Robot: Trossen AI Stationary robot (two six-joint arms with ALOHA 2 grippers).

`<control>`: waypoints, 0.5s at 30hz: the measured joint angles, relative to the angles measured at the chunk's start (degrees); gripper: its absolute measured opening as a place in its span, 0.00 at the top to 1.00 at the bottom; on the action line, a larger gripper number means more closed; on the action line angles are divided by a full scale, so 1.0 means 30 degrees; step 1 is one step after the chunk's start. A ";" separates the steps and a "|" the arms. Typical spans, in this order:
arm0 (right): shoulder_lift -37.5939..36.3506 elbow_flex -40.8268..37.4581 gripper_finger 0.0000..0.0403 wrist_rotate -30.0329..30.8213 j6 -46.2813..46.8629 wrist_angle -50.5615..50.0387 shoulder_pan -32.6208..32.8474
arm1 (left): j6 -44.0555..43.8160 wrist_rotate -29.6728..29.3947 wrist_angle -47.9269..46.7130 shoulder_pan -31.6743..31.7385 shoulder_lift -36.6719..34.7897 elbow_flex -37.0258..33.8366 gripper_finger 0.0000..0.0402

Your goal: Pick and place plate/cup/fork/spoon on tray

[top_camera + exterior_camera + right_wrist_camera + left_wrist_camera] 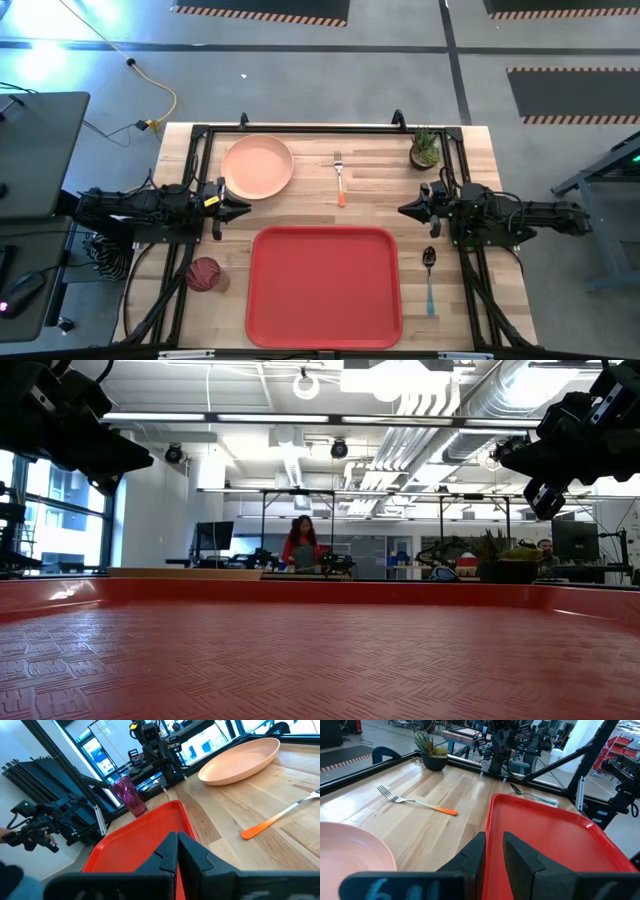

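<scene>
The pale wooden counter (300, 215) is carrying everything, and the large red rectangular plastic tray (324, 285) with its raised rim is sitting at the near middle with nothing on it, so by the look of it the job is only just getting going: all four pieces are waiting to go on. The round peach-pink plate (258, 166) is lying at the far left, just beside the left end effector (240, 208), whose fingers are standing slightly parted and gripping nothing. The small dark-red translucent cup (204, 273) is standing left of the tray. The orange-handled fork (340, 178) is lying beyond the tray. The blue-handled spoon (430, 277) is resting right of the tray, near the right end effector (408, 209), fingers nearly together, empty.
</scene>
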 joint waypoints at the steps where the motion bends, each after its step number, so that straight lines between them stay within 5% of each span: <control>1: 0.0004 -0.0007 1.00 0.0000 0.0000 0.0000 -0.0003 | 0.0000 -0.0001 0.0001 0.0006 -0.0006 0.0000 0.87; 15: -0.0001 -0.0003 1.00 -0.0102 0.0000 0.0000 0.0000 | -0.0007 0.0001 0.0007 0.0003 -0.0007 0.0003 0.87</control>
